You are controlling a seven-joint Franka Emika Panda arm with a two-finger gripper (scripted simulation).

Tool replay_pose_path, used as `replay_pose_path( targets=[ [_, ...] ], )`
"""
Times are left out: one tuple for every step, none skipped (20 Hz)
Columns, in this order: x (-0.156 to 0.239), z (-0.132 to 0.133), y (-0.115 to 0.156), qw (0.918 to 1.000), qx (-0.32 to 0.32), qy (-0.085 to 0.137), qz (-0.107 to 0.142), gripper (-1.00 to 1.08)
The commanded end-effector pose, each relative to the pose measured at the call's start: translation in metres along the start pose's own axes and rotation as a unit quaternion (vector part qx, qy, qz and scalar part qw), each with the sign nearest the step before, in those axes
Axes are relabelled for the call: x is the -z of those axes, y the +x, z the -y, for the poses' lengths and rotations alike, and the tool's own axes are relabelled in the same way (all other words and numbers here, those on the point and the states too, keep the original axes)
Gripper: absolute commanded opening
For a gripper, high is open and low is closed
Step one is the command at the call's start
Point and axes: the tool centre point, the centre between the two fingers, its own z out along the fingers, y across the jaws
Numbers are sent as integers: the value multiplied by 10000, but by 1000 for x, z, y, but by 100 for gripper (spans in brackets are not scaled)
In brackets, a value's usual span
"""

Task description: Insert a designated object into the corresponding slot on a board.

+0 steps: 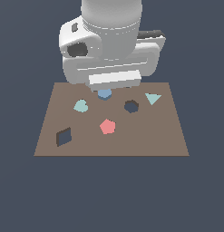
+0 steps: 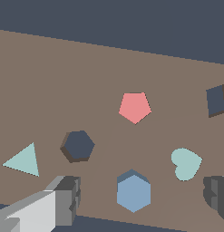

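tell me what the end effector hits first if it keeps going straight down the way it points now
Most likely the small blue hexagon-like block. In the wrist view it sits between the two open fingers of the end effector, on the flat brown board. How far above it the fingers are is unclear.

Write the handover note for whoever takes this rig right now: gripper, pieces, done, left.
Gripper: open, jaws standing either side of the blue hexagon block, not closed on it.
Blue hexagon block: resting on the brown board near its far edge, just under the arm in the exterior view.
Hexagon slot: empty, between the block and the teal triangle.
Other pieces: red pentagon and teal heart lie on the board; the diamond hole is also empty.
Done: gripper lined up over the block.
Left: close, lift, carry to the hexagon slot, insert.
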Motion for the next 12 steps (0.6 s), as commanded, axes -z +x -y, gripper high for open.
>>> replay_pose_path(
  targets=[
    [-6,2,-4,9996,288,2,1,100],
    [-9,2,-6,9991,418,3,1,100],
    [-11,3,-9,9985,554,4,1,100],
    [-14,3,-11,9976,697,6,1,100],
    [-17,4,-13,9964,846,7,1,100],
    [-20,4,-16,9950,1001,8,1,100],
    [-24,5,-18,9932,1163,9,0,100],
    [-27,5,-21,9911,1331,11,0,100],
    [-31,5,-24,9886,1505,12,0,100],
    [-34,5,-27,9857,1685,14,0,100],
    [-38,5,-30,9824,1869,15,0,100],
    [-42,5,-33,9787,2054,17,0,100]
  ],
)
